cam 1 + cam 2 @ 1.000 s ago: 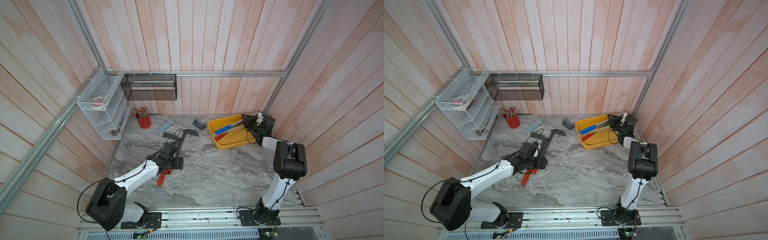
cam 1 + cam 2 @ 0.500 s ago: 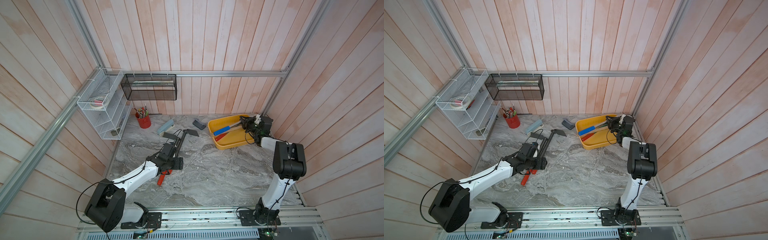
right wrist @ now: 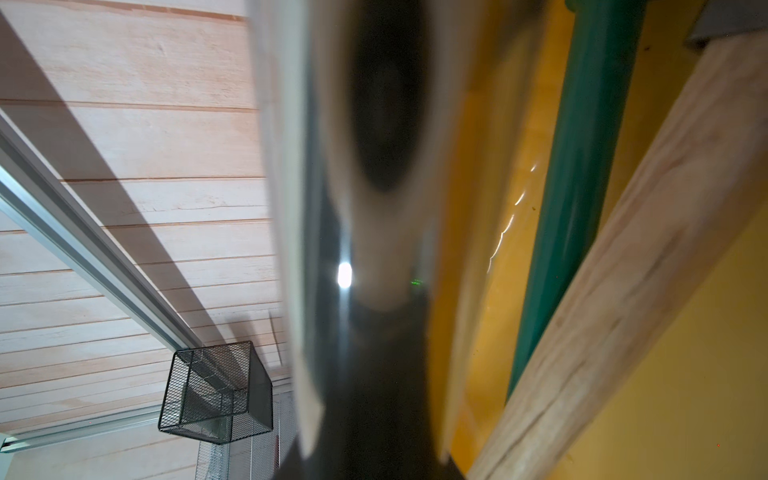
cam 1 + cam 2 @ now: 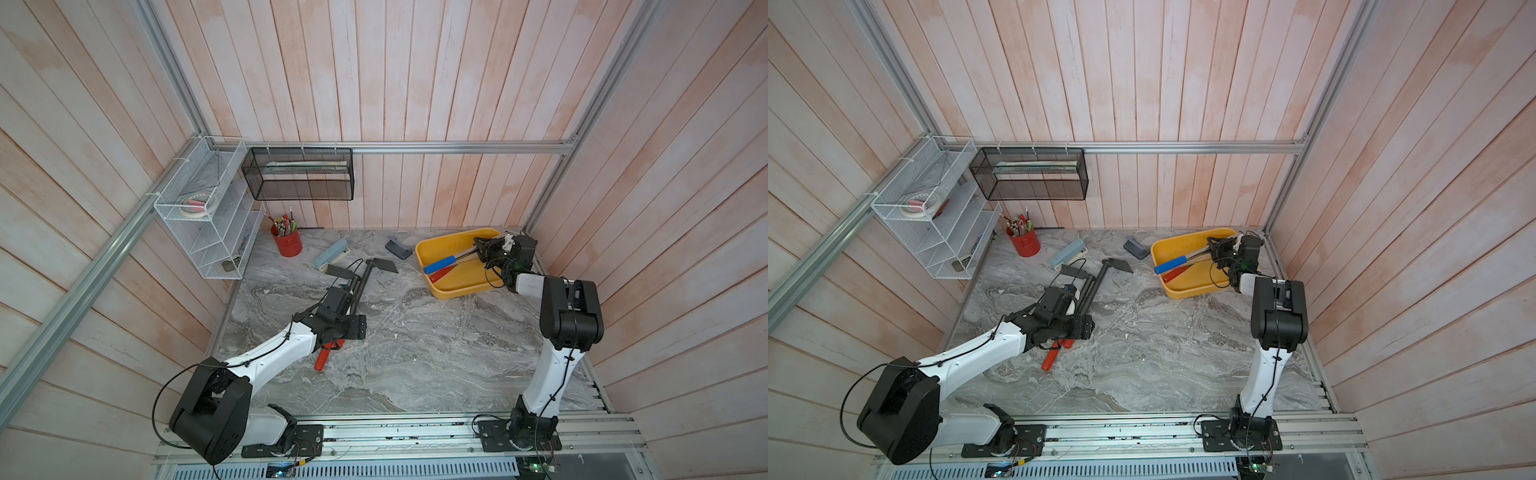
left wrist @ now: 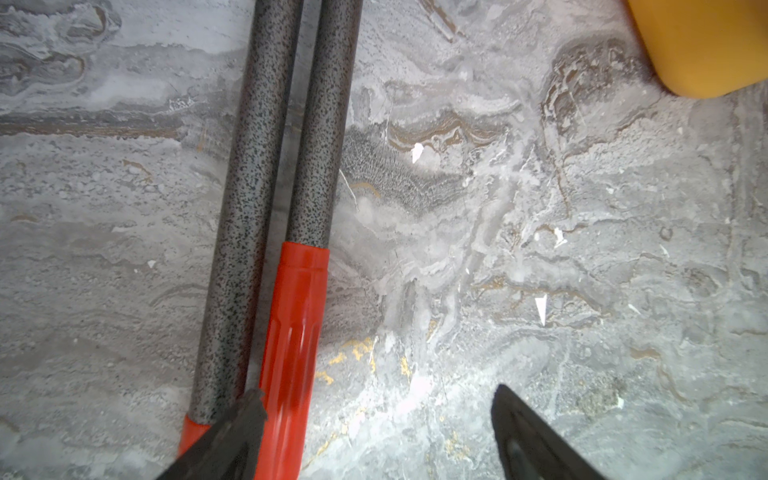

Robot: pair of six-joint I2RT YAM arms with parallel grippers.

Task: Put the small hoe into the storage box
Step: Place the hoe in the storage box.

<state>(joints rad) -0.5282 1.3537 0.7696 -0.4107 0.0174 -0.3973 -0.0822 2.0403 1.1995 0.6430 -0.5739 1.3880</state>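
Currently the small hoe [image 4: 382,266] (speckled grey metal shaft, red plastic grip, dark flat crosswise head) lies flat on the grey marble bench [image 4: 415,353]. It is outside the storage box [image 4: 457,294], the shallow yellow plastic tray with a rolled rim. Head end is near the box's corner but apart from it; grip end lies well apart from the box.

A second long tool [image 4: 338,271] has the same grey shaft and red grip, with a dark slanted blade. It runs parallel, just beside the hoe on the side away from the box.

Left jaws: open wide, low over the two red grips. In the left wrist view one fingertip [image 5: 232,428] sits over the second tool's shaft where its grip starts. The other fingertip [image 5: 523,419] is over bare bench on the box side. The hoe's grip runs between them, close against the first. Contact: cannot tell.

Right jaws: closed, inside the box at its corner farthest from the hoe, holding a blue-handled tool [image 4: 440,264] by its metal shaft, near a red-handled tool [image 4: 442,274] lying in the box. The right wrist view is blurred up close. It does show a green shaft [image 3: 577,166] and a pale wooden handle [image 3: 623,291] on the box's yellow floor.

Just beside the box's corner, hoe side: a small dark grey plastic piece [image 4: 398,249]. Farther from the box that way: a pale blue stapler [image 4: 330,257], a red pen cup [image 4: 286,245] and a white wire rack [image 4: 208,232]. A black mesh basket [image 4: 297,174] hangs on the wall.
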